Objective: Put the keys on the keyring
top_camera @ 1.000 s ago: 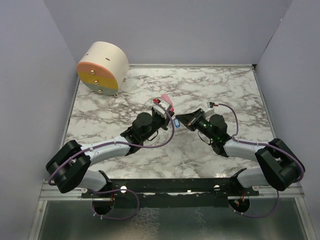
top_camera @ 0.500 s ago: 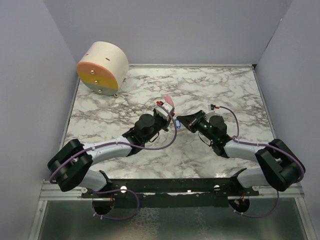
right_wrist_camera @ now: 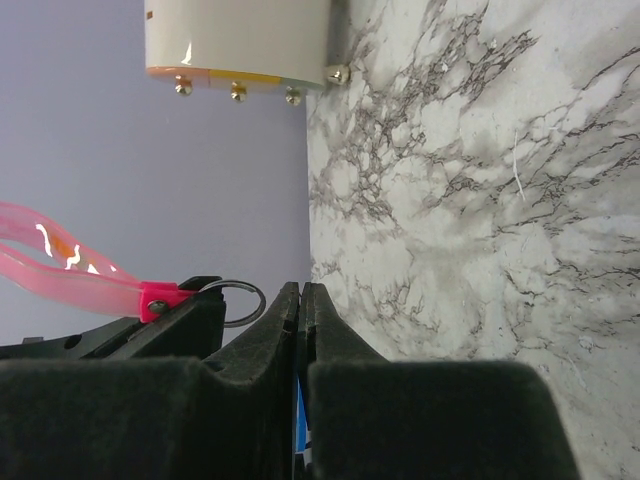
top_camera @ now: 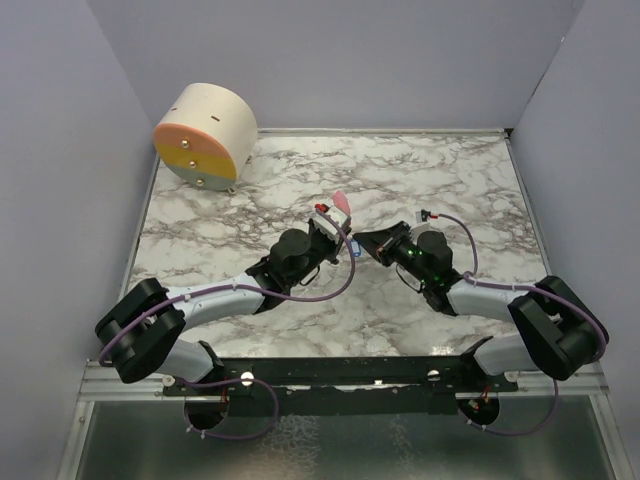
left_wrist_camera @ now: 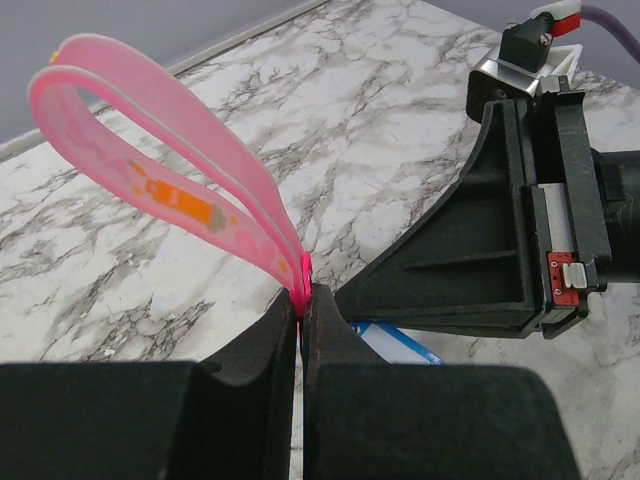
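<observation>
My left gripper [left_wrist_camera: 301, 300] is shut on the bright red end of the pink keyring [left_wrist_camera: 170, 170], whose translucent pink loop rises up and to the left. From above, the keyring [top_camera: 340, 200] pokes up beyond the left gripper [top_camera: 330, 226] at mid-table. My right gripper [right_wrist_camera: 300, 290] is shut on a blue tag [right_wrist_camera: 300, 425], of which only a sliver shows between the fingers. The tag [left_wrist_camera: 400, 345] also shows under the right gripper [left_wrist_camera: 345, 295]. The thin metal ring [right_wrist_camera: 240, 300] sits just beside the keyring's red end [right_wrist_camera: 160, 298]. The two gripper tips almost touch.
A cream cylinder [top_camera: 205, 135] with an orange and yellow face lies on its side at the table's far left corner. The marble tabletop [top_camera: 440, 180] is closed in by grey walls on the left, the right and the back.
The left gripper and the pink keyring have shifted slightly to the right, toward the right gripper. Both grips are unchanged.
</observation>
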Tool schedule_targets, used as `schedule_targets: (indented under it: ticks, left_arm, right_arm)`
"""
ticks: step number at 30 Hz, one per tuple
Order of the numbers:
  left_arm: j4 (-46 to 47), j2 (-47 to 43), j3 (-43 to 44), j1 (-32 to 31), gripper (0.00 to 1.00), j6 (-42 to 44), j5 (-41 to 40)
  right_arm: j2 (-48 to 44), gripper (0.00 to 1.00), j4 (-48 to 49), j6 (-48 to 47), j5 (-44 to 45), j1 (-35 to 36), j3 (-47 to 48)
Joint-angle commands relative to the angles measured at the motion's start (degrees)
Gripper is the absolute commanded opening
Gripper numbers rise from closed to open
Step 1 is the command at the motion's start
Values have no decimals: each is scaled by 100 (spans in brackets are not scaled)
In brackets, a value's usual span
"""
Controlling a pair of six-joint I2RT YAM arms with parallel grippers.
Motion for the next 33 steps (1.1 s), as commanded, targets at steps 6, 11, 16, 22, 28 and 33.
schedule_targets:
  ticks: [6, 11, 16, 22, 28, 33]
  left_arm:
    - [239, 31, 60, -107, 0, 122, -108]
    - [241, 53, 43, -148, 0, 150, -141]
    - [245, 75, 32, -179, 0, 196, -205]
    - [239, 100, 25, -214, 0, 261, -299]
    - [244, 113, 8, -240, 0, 315, -371]
    - [240, 121, 3, -265, 0, 348, -386]
  right_arm:
    - [122, 1, 280, 155, 158, -19, -1]
    - [126, 1, 293, 167, 167, -28, -8]
    - [105, 1, 330, 197, 175, -37, -49]
    - [65, 1, 332, 206, 176, -58, -71]
    - [30, 1, 341, 235, 176, -67, -108]
    - [5, 1, 354, 247, 175, -72, -123]
